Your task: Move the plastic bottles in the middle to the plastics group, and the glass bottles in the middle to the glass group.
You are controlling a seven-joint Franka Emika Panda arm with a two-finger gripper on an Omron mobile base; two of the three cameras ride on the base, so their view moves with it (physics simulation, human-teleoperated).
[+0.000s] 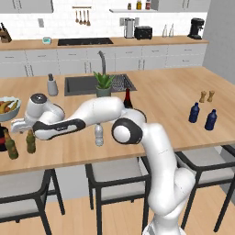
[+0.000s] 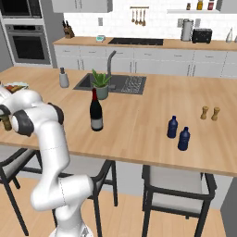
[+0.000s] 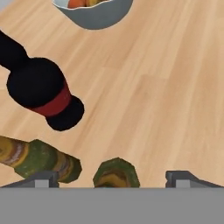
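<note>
**Gripper standing open above a beer bottle at the glass group**

The arm (image 1: 137, 133) reaches across the island counter (image 1: 160, 105) toward its left end. The gripper (image 3: 113, 178) looks straight down on the wood. Its two fingertips (image 3: 43, 178) stand wide apart, one on either side of the top of a beer bottle (image 3: 116, 173), with a gap visible between each tip and the bottle; the jaws are open and grip nothing.

Just beside that bottle, in the hand view, lies the neck and shoulder of a second beer bottle (image 3: 41, 158), and beyond it a dark bottle (image 3: 41, 92) with a red band. The rim of the fruit bowl (image 3: 94, 13) shows at the top edge. In the left base view the two olive-brown bottles stand upright side by side near the counter's front edge, one (image 1: 30, 141) under the hand and the other (image 1: 11, 146) to its left, with the bowl (image 1: 7, 110) behind them.

The water bottle (image 1: 99, 134) stands in the middle of the counter, partly behind the forearm. The wine bottle (image 2: 96, 111) stands upright in front of the potted plant (image 2: 101, 83), near the sink (image 2: 122, 83).

The two blue bottles (image 2: 178, 133) stand close together toward the right end, and the pair of wooden shakers (image 2: 209, 113) stands behind them, well apart from the middle bottles.
</note>
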